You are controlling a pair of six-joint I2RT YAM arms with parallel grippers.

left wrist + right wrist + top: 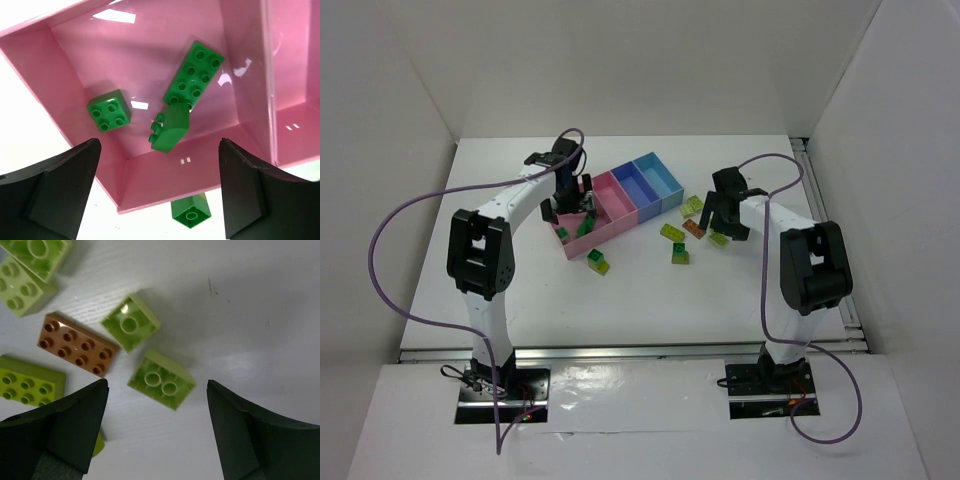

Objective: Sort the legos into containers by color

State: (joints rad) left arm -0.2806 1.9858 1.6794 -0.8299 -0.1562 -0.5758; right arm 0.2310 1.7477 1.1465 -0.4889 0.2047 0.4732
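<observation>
**Two arms at work on a colour sort.** The left end effector (159, 150) hangs over the large pink bin (75, 40), its jaws spread wide and holding nothing. Three dark green bricks lie on the bin floor: a small square brick (109, 110), a long brick (194, 74), and a tipped brick (170, 129) on its side just beside the long one's end. A stray green brick (190, 212) sits on the white surface (550, 300) just outside the bin's near wall.

The right end effector (156, 387) hovers low over a loose cluster near the light blue bin (660, 178). Its jaws are open and empty, and they straddle a yellow-green brick (161, 380) that lies underside up, touching neither finger. An orange brick (77, 345) and a second yellow-green brick (130, 322) lie close beside it. The overhead view shows no bricks in the small pink bin (610, 195) or the medium blue bin (635, 187).

The bricks look light, rigid and smooth-walled, so a loose pinch would likely slip. The surest hold is probably across two flat, parallel side walls, clear of studs and corners. The straddled brick sits askew to the jaws, so a wrist turn seems needed first. With neighbours this near, a closing finger could nudge one.
</observation>
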